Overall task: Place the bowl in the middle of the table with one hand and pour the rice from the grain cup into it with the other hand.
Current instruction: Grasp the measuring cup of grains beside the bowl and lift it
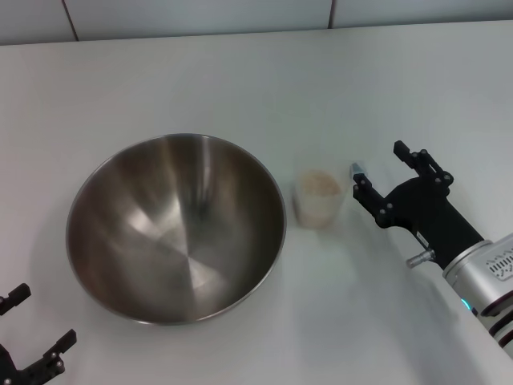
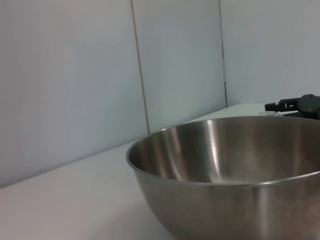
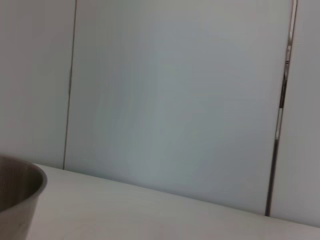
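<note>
The steel bowl [image 1: 176, 227] stands empty on the white table [image 1: 240, 80], left of centre. Just right of it is the small translucent grain cup [image 1: 319, 207], upright, with pale rice [image 1: 320, 184] inside. My right gripper [image 1: 377, 164] is open on the cup's right side, a short gap away, fingers pointing toward it. My left gripper [image 1: 44, 315] is open at the near left corner, below the bowl and apart from it. The left wrist view shows the bowl [image 2: 225, 170] up close, with the right gripper [image 2: 295, 105] beyond its rim. In the right wrist view the bowl [image 3: 17, 195] shows only as an edge.
A pale panelled wall [image 1: 200, 16] runs along the table's far edge. Bare white tabletop lies behind the bowl and cup and to the right of the right arm [image 1: 481, 277].
</note>
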Available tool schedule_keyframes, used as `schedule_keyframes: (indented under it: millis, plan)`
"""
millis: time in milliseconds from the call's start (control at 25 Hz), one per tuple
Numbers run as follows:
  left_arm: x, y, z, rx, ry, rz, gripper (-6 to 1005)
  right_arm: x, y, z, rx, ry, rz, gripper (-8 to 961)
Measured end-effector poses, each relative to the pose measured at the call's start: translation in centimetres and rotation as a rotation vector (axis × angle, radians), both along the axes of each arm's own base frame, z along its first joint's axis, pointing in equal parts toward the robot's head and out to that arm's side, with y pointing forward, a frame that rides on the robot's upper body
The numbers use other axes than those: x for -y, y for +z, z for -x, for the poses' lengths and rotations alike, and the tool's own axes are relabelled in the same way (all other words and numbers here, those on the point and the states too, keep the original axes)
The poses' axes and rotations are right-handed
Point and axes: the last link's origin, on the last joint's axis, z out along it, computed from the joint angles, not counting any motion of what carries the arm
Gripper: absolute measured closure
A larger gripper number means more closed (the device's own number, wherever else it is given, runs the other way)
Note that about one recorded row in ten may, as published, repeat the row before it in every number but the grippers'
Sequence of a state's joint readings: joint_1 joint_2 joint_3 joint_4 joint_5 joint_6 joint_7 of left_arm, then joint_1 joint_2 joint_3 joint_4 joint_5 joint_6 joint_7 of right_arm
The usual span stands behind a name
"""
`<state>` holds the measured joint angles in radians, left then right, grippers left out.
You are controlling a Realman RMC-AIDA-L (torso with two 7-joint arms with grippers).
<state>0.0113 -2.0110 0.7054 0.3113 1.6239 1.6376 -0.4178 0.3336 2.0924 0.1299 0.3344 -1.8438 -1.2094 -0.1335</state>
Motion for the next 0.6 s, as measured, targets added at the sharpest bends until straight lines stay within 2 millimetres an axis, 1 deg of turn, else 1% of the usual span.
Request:
schedule_keyframes:
  millis: [160, 520, 600]
  plan:
    - [-0.02, 0.0, 0.01, 0.0, 0.0, 0.0, 140, 0.04, -0.08, 0.06, 0.001, 0.004, 0.005, 245]
    - [0.0, 0.13, 0.0, 0.001, -0.003, 0.001, 140, -0.08, -0.09, 0.2, -0.002, 0.007, 0.004, 470]
    - [-0.04, 0.13, -0.02, 0.002, -0.005, 0.001, 140, -0.13, -0.09, 0.24, -0.002, 0.008, 0.004, 571]
